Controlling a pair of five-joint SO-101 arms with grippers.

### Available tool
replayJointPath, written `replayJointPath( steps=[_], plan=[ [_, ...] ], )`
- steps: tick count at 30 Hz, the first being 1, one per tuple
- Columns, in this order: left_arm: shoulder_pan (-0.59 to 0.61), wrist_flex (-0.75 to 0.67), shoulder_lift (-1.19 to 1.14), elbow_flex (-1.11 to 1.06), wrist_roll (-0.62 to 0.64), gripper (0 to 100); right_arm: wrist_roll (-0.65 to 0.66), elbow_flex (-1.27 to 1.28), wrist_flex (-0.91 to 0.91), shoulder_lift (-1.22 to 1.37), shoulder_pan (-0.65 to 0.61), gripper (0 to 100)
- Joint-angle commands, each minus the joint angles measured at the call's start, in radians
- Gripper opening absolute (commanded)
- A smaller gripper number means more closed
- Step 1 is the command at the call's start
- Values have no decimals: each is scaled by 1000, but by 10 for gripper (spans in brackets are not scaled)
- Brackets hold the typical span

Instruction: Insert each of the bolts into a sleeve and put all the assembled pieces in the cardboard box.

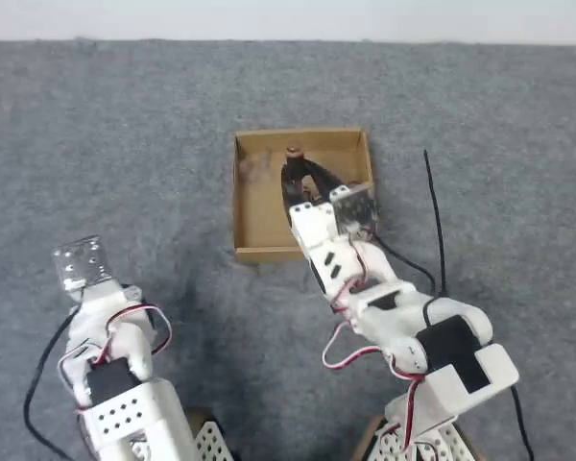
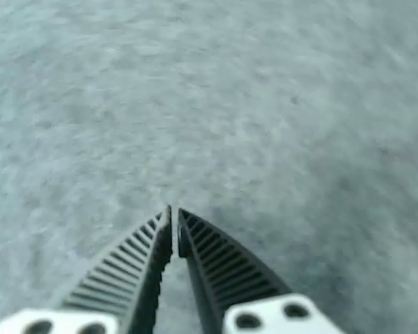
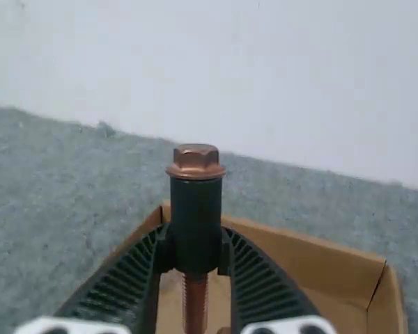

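While the right gripper [image 3: 195, 242] grasps the dark cylindrical sleeve [image 3: 195, 205] upright, the copper-coloured hex-head bolt [image 3: 196, 160] sits through the sleeve, head on top and threaded shank protruding below. Both hang over the open brown cardboard box [image 3: 324, 263]. The left gripper [image 2: 173, 217] is clenched on nothing above the grey carpeted table [image 2: 216, 97], well apart from the box.

Soft, even light from overhead. Soft-edged shadow just behind the right end effector [image 1: 295, 171]. Wall [image 3: 265, 69] beyond it bright; the bolt [image 3: 195, 158] in its grip shows a dull sheen on the head.
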State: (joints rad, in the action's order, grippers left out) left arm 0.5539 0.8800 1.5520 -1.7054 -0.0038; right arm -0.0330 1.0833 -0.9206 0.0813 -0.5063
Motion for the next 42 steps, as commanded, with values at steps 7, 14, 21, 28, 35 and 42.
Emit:
replayJointPath(
  steps=[7, 14, 21, 28, 35, 42],
  plan=[
    [-40, -35, -6, 13, -21, 11, 5, -302, 515, -16, 7, 6],
    [-137, -31, -5, 13, -37, 11, 5, -486, 881, -15, 10, 6],
    [-226, -14, -5, 13, -183, 11, -86, -707, 1274, -2, 7, 6],
    [-316, -9, -3, 13, -203, 11, -95, -816, 1417, 88, -39, 8],
    [-307, -8, 0, 15, -48, 11, -98, -979, 1517, 252, -45, 9],
    [-315, 37, 0, 28, -11, 11, -178, -1137, 1684, 348, -38, 87]
  ],
)
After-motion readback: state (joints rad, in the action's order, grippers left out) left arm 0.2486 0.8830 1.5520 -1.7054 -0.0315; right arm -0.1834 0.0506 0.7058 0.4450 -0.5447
